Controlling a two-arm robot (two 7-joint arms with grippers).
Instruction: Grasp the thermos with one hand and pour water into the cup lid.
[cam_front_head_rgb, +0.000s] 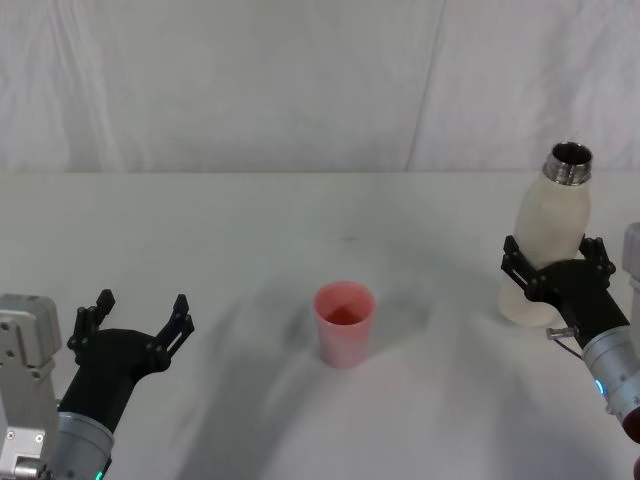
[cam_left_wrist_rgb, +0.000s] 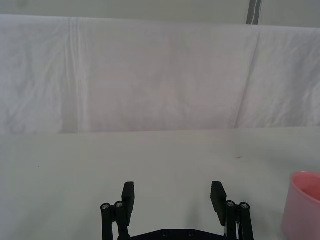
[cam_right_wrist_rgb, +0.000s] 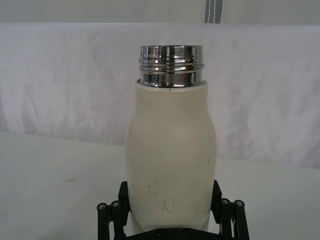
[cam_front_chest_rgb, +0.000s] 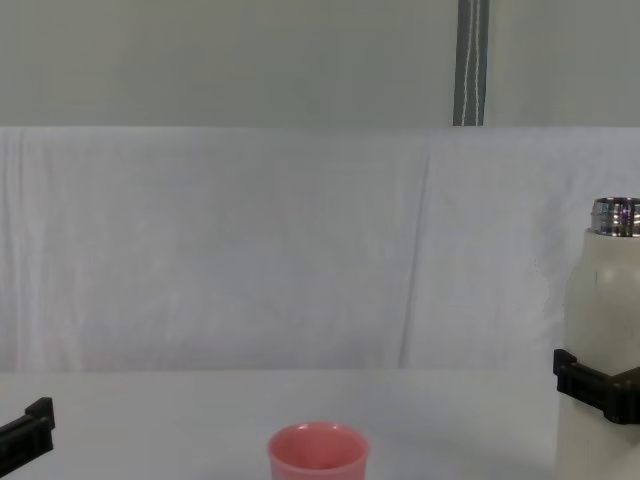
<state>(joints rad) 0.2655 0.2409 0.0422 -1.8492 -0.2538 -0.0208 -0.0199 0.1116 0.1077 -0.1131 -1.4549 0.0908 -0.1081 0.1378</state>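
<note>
Cream thermos (cam_front_head_rgb: 553, 235) stands upright at the surface's (cam_front_head_rgb: 250, 230) right side, pinched by the right end effector (cam_front_head_rgb: 555, 268); the pink cup lid (cam_front_head_rgb: 344, 322) sits mid-surface. Left end effector (cam_left_wrist_rgb: 172, 200) hovers spread, grasping nothing. Chest view cuts off the thermos base.

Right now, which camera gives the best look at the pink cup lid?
The head view: it shows the whole cup lid from above, upright on the table, rim and inside visible, apart from both end effectors. The chest view catches just its upper part at the bottom edge. The left wrist view shows a slice at the frame's edge.
</note>
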